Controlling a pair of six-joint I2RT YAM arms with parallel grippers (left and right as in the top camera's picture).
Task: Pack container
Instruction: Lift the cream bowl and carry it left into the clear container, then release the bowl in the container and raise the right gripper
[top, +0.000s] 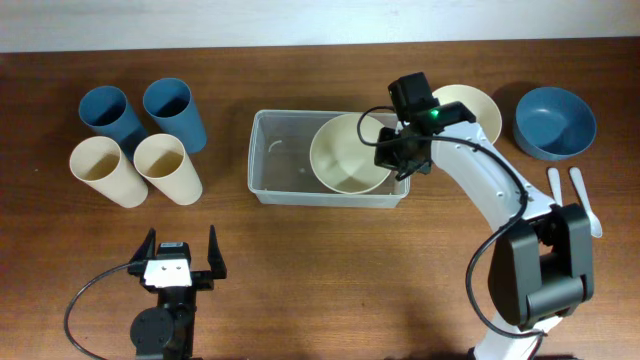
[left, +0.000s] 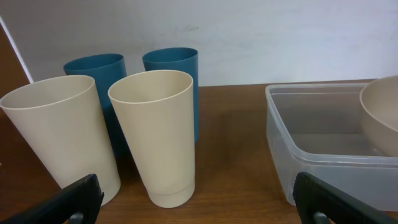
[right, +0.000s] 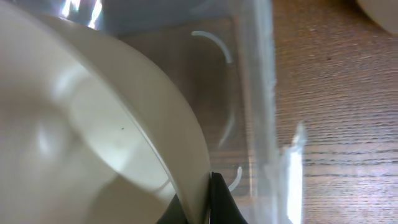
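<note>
Item 1: container (top: 275, 170), a clear rectangular tub with rounded corners, stands on the surface (top: 330, 270) directly below the right gripper (top: 390, 150) and ahead and to the right of the left gripper (top: 181, 245). Item 2: cream bowl (top: 348, 152), inside the container's right half, mouth up. Its right rim sits between the right gripper's fingers, which are clamped narrow on it, and the right wrist view shows 2 dark fingertips (right: 217, 202) pressed against the rim edge. Whether the bowl's base touches the tub floor cannot be told. Item 3: second cream bowl (top: 478, 105), on the surface just right of the right gripper, outside the container. Item 4: blue bowl (top: 555, 122), further right of that gripper, apart from the second cream bowl. Item 5: 2 white spoons (top: 575, 195), side by side, right of and nearer than the right gripper. Item 6: 2 cream cups (top: 135, 165), upright, ahead and to the left of the left gripper. Item 7: 2 blue cups (top: 140, 108), upright, just beyond the cream cups. Left gripper: spread wide, holding nothing, well above the surface.
</note>
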